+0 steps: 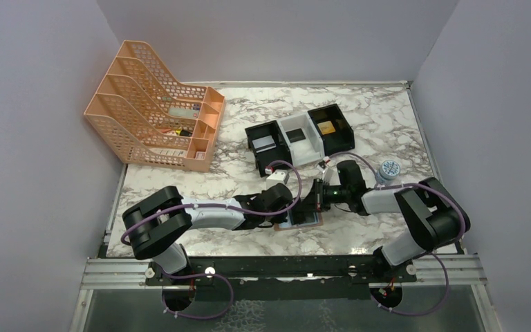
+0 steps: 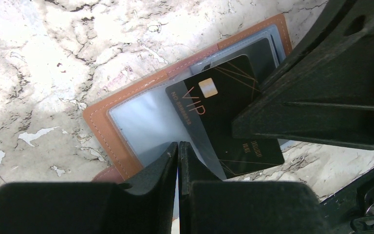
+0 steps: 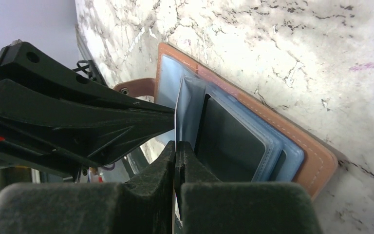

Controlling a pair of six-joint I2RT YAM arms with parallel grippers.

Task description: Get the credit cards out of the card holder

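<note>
Black left end effector (image 2: 177, 147), right end effector (image 3: 175, 146), both shut, low over card holder (image 2: 141, 114)

Bright even overhead light, soft shadows, white glare on the marble tabletop (image 2: 24, 112)

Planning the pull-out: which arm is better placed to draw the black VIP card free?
Right. The right gripper seems shut on the black card, already half out; the left gripper pinches the clear sleeve.
</note>
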